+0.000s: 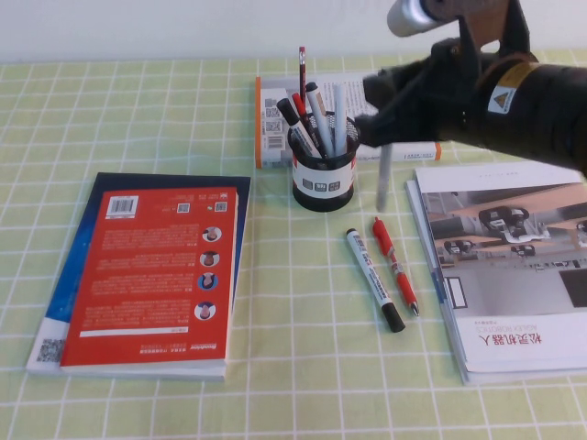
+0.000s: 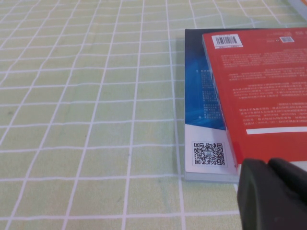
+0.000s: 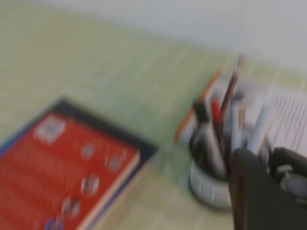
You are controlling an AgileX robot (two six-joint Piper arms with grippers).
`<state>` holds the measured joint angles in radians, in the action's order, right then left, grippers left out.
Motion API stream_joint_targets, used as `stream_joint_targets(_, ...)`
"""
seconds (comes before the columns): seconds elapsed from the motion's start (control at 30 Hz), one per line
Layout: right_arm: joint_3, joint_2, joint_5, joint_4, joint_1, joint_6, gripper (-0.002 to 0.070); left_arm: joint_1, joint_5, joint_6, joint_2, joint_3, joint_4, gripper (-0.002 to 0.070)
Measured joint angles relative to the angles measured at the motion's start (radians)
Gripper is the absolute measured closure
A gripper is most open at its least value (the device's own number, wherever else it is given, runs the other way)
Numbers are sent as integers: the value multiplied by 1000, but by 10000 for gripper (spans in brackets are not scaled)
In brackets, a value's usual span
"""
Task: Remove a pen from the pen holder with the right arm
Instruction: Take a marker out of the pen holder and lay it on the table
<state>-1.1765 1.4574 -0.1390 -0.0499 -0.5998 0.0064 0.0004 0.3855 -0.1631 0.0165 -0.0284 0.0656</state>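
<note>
Take the pen holder (image 1: 323,179) as your reference: it is a black mesh cup standing on the green checked cloth (image 1: 275,385), with several pens and 1 red pencil (image 1: 301,66) upright in it. Locate the right gripper (image 1: 383,137) just to the right of the pen holder and above its rim. Its fingers are clamped on the top of a grey pen (image 1: 382,183), which hangs upright just right of the holder, fully outside it. You cannot tell whether the lower tip touches the cloth. In front of the holder and slightly right, 1 black marker (image 1: 374,280) and 1 red pen (image 1: 394,266) lie side by side on the cloth. Behind the holder lies an orange-edged book (image 1: 268,128). Well to the holder's left, a red book (image 1: 151,275) lies on a blue book (image 1: 69,293). The left gripper (image 2: 268,165) is away from that stack, fingers together and holding nothing. To the holder's right lies a magazine (image 1: 514,293).
</note>
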Motion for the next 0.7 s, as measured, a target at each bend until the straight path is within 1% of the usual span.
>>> stream_joint_targets(0.03,-20,-5,-106,-5,0,0,650,0,0,0,0,0,0,680)
stream_joint_targets(0.17,-118,15,-408,-37,0,0,650,0,0,0,0,0,0,680)
stream_joint_targets(0.23,-166,50,-525,-60,0,0,650,0,0,0,0,0,0,680)
stream_joint_targets(0.3,-212,94,-603,-83,0,0,650,0,0,0,0,0,0,680)
stream_joint_targets(0.53,-371,314,-777,-123,0,0,650,0,0,0,0,0,0,680)
stream_joint_targets(0.7,-487,479,-817,-131,0,-6,650,0,0,0,0,0,0,680)
